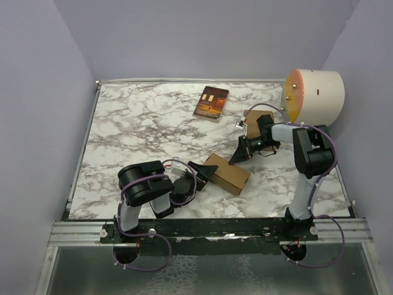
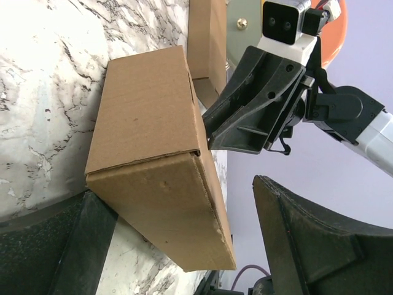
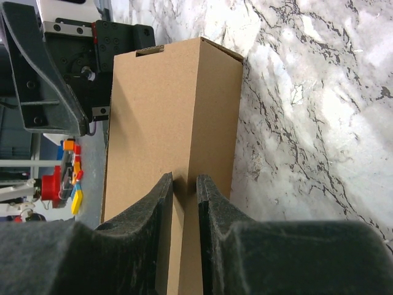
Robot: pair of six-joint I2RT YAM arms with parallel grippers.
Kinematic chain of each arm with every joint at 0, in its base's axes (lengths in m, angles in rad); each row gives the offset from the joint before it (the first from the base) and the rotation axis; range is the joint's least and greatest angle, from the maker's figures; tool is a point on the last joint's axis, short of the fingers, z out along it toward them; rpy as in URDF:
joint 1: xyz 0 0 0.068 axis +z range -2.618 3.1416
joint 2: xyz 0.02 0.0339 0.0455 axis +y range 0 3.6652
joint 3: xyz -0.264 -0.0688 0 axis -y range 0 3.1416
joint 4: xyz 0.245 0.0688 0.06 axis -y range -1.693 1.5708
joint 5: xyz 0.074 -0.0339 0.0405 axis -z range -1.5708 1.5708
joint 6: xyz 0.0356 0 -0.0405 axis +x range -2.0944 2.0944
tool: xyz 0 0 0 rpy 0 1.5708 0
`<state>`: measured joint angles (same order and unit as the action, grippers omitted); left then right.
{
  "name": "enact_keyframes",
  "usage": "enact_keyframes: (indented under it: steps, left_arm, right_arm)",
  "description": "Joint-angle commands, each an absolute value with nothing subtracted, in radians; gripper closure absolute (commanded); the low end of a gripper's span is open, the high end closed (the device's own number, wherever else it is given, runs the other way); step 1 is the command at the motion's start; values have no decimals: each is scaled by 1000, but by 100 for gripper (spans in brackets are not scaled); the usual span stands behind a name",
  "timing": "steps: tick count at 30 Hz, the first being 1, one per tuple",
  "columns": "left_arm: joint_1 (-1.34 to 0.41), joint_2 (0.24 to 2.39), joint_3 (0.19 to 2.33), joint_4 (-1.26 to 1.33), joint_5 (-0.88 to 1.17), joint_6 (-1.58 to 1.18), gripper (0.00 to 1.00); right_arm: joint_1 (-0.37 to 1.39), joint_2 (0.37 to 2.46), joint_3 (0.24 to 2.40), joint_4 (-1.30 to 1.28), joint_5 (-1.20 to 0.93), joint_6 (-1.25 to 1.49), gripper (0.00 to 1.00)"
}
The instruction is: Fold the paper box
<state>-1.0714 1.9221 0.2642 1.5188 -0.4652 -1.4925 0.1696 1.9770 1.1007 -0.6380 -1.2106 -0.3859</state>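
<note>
Nearest the arm bases, the left fingers (image 2: 307, 246) are spread wide and hold nothing. The paper box (image 2: 147, 123) lies on the marbled bench (image 1: 135, 123) with its near end in the gap between them. It sits close against one finger and clear of the other. The box is already formed into a slim closed-sided carton. The end face toward these fingers looks shut, with its flap seam running along the top edge.

The carton runs away from the left fingers to the right fingers (image 3: 141, 239) at its far end. These are drawn narrow, almost together, with a strip of cardboard showing in the slit between them. They appear to be pinching the edge or flap at that end. The wrist view is too close to show which part it is.

I judge the step in hand to be closing this far end, since the body and near end look finished. The next move seems to call for the left fingers to close on or brace the near end so the carton cannot slide. The right fingers would then press the flap inward and seat its tab. The cardboard is light, so an unbraced push would likely just skid it.

Beyond the right fingers lie a second carton (image 1: 255, 115), a book (image 1: 211, 102) and a white drum (image 1: 319, 92) with an orange face.
</note>
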Motion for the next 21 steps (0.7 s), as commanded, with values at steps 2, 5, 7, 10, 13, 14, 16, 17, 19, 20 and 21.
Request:
enact_keyframes:
  steps: [2, 5, 7, 10, 13, 14, 16, 17, 19, 20, 21]
  left_arm:
    - [-1077, 1952, 261, 1516, -499, -1486, 14]
    - [-1078, 1921, 270, 1465, -494, -1462, 26]
    - [-1077, 1899, 279, 1425, -489, -1449, 37]
    - [-1078, 1878, 288, 1377, -483, -1443, 45]
    - [-1077, 1875, 287, 1387, -479, -1434, 50]
    - [-1077, 1873, 286, 1390, -476, -1431, 52]
    - [-1078, 1863, 277, 1395, -474, -1424, 54]
    - [-1076, 1854, 272, 1396, -478, -1418, 54]
    - [-1075, 1824, 258, 1388, -485, -1405, 58]
    - [-1074, 1806, 251, 1377, -488, -1395, 58]
    - [-1073, 1780, 244, 1360, -490, -1383, 58]
  right_arm:
    - [166, 2016, 1103, -621, -1107, -419, 80]
    - [165, 2013, 1104, -624, -1113, -423, 80]
    - [166, 2010, 1106, -628, -1126, -427, 79]
    - [166, 2006, 1110, -637, -1149, -439, 78]
    - [166, 1997, 1120, -655, -1177, -456, 75]
    - [165, 1991, 1125, -665, -1185, -466, 71]
    - [161, 1977, 1136, -689, -1208, -487, 63]
    - [154, 1967, 1140, -703, -1226, -500, 59]
    - [138, 1937, 1149, -731, -1255, -526, 51]
    - [127, 1919, 1152, -740, -1265, -534, 48]
    - [114, 1900, 1153, -748, -1273, -545, 45]
